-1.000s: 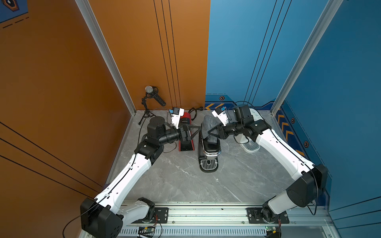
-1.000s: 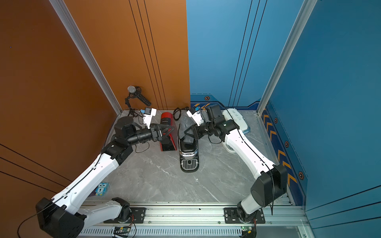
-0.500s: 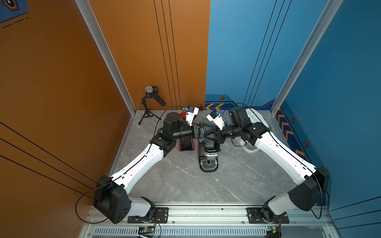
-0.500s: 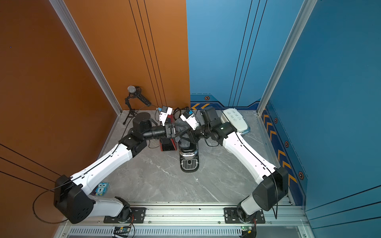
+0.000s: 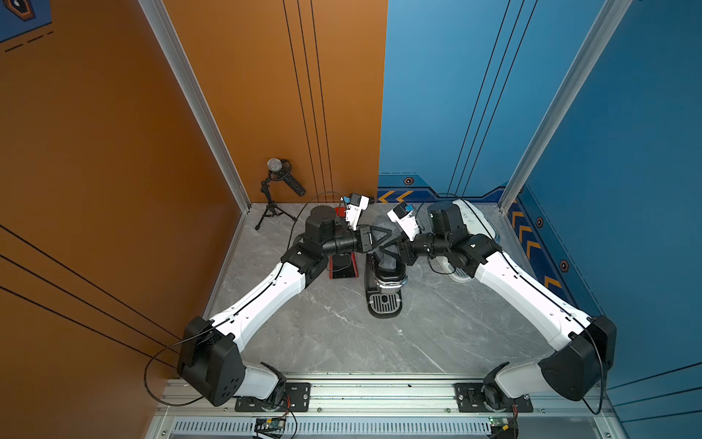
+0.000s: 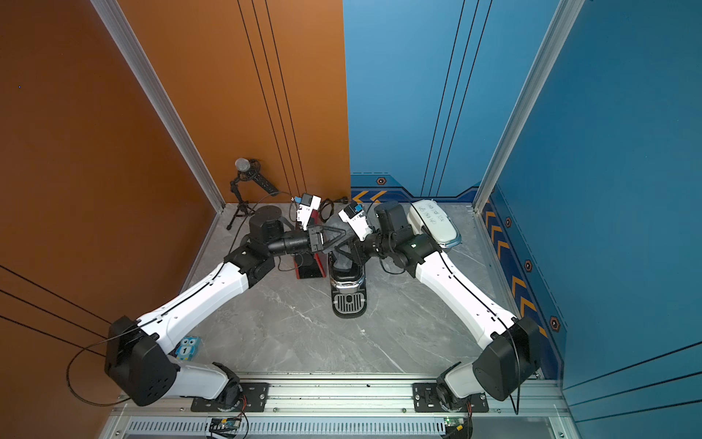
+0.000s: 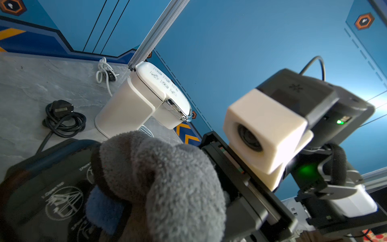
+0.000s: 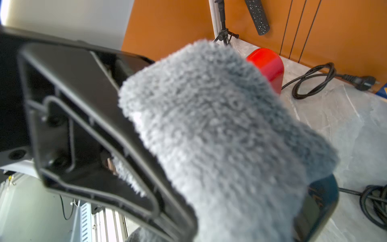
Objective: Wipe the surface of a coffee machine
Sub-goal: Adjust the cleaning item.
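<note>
Both top views show the left end effector (image 5: 393, 235) clamped tight on the grey cloth (image 7: 167, 178) atop the coffee machine (image 5: 383, 283); I cannot tell about the right end effector (image 5: 385, 247). Wiping seems mostly undone.

Orange wall (image 5: 228, 114) beside blue wall (image 5: 437, 95), grey marble floor (image 5: 342, 334), aluminium corner posts (image 5: 197, 99).

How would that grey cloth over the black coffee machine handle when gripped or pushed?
The grey cloth looks floppy: it bunches and folds in both wrist views. Probably light, and its fluffy pile should resist slipping.
</note>
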`<action>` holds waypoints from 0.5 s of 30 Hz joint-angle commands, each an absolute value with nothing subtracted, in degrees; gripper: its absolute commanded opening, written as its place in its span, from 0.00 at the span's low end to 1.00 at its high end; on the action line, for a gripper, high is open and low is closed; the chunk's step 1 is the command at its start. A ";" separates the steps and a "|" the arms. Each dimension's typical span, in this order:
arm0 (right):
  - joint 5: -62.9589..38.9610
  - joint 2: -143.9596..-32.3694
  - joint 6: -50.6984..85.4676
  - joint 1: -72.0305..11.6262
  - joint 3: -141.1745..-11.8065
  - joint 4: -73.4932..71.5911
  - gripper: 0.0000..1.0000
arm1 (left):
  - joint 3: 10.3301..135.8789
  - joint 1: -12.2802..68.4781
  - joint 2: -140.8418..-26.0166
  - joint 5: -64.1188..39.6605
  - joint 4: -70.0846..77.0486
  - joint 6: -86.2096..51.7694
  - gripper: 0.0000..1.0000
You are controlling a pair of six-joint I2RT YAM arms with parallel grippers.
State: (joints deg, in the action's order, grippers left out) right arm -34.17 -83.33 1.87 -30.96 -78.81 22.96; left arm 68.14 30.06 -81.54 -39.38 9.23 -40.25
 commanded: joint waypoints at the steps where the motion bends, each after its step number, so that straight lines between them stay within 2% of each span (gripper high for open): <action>1: -32.46 -81.51 5.05 -29.38 -77.61 17.31 0.47 | 68.54 30.30 -81.56 -41.71 8.38 -40.00 0.00; 4: -32.84 -80.03 5.34 -28.75 -75.58 17.28 0.65 | 67.02 28.11 -79.01 -40.53 8.40 -39.99 0.00; 5: -32.81 -79.49 5.36 -28.51 -75.00 17.55 0.68 | 66.21 26.88 -77.70 -40.00 8.44 -40.20 0.00; 10: -32.61 -76.94 4.90 -28.30 -73.01 19.68 0.72 | 62.55 19.25 -68.67 -35.82 5.53 -39.86 0.00; 15: -31.55 -76.25 5.04 -28.91 -72.26 20.25 0.73 | 66.66 18.46 -61.58 -26.09 -14.12 -29.90 0.00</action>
